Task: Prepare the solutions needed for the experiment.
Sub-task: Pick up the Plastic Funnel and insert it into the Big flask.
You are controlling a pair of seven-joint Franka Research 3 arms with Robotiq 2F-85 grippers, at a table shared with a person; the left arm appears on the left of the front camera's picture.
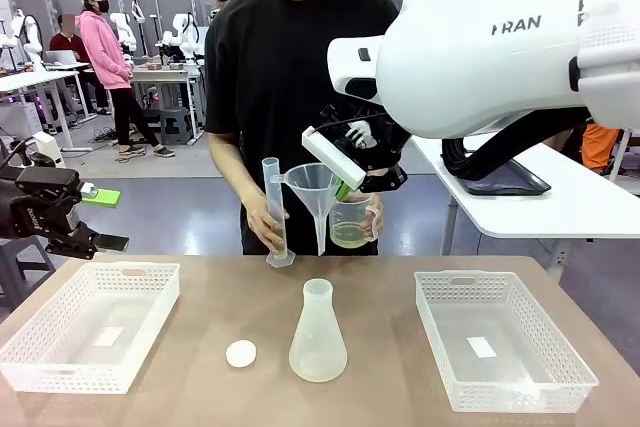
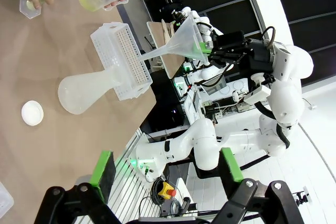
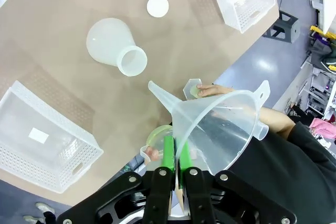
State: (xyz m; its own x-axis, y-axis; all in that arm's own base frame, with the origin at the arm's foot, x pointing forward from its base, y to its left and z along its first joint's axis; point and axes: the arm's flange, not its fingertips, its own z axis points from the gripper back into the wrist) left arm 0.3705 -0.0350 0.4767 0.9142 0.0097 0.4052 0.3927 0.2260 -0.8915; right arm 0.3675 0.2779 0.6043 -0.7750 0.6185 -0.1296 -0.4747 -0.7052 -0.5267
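Open lab with a grey floor [image 1: 180, 212].
A white table [image 1: 600, 212] stands beyond the jaws of the right gripper [image 1: 345, 187]; workbenches [image 1: 30, 79] stand farther off.

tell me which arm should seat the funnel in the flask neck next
Right. The right gripper is shut on the funnel at its rim, and the spout points down just above the open neck of the flask. The left gripper is open, empty and off beyond the left basket.

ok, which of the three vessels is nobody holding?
The conical flask: it stands upright on the table, untouched. The graduated cylinder and the measuring jug are both in the person's hands.
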